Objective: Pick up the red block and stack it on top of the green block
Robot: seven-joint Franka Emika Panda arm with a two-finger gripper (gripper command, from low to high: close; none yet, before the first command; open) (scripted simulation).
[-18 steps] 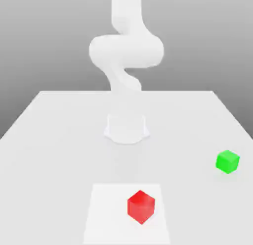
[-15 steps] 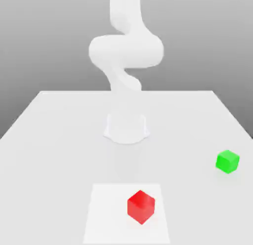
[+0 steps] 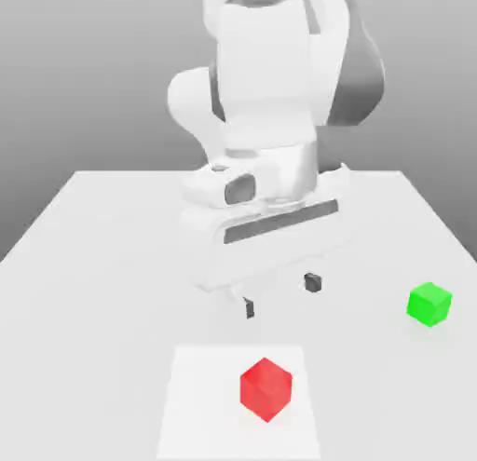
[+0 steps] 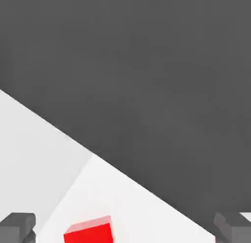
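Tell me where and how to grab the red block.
Best grip the red block by two opposite upright side faces, coming from straight above with the tool turned to match them. It is a plain cube with flat sides, and a corner edge faces the exterior view's camera.

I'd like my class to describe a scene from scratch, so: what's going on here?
A Franka Panda arm has its gripper open above the table, holding nothing. The red block rests on a white square patch on the tabletop, and the green block sits apart, toward the exterior view's right. The job is to stack red on green; neither block is stacked, and the red one has yet to be picked up.
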